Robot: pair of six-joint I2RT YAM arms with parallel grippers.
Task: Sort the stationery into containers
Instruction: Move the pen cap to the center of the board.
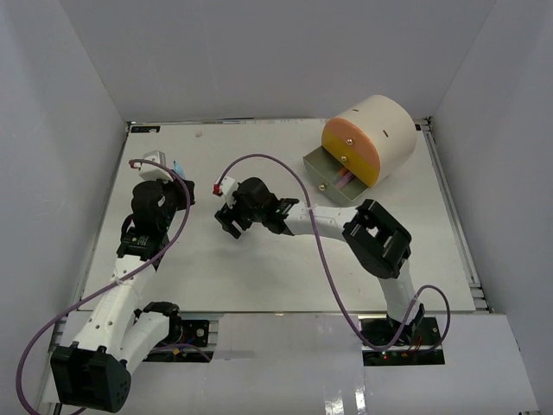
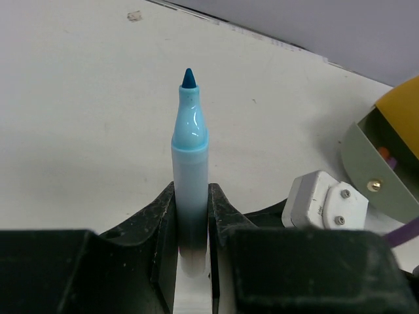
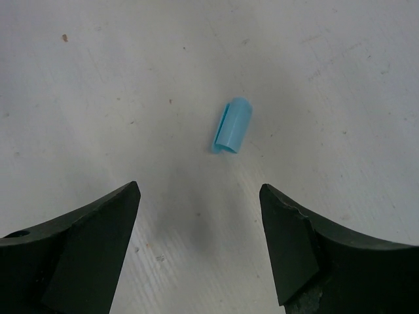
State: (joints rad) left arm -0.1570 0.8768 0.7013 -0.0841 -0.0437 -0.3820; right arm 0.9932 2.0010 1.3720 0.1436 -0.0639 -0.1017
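While the grey drawer [image 1: 333, 177] of the cream cylinder [image 1: 380, 130] stands pulled out (top view), both arms reach left of it. Left wrist: left fingers [image 2: 162, 219] clamp an uncapped blue marker [image 2: 190, 170], left of the cylinder. Right wrist: right fingers [image 3: 98, 235] gape wide, empty, above a blue cap [image 3: 232, 125] on the bench [image 3: 98, 78].

Bright even light from above, faint soft shadows, close foreground slightly blurred

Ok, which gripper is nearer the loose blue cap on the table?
Right. The right gripper hovers open over the table with the blue cap lying just ahead of it. The left gripper, shut on an uncapped blue marker, is well off to the left.
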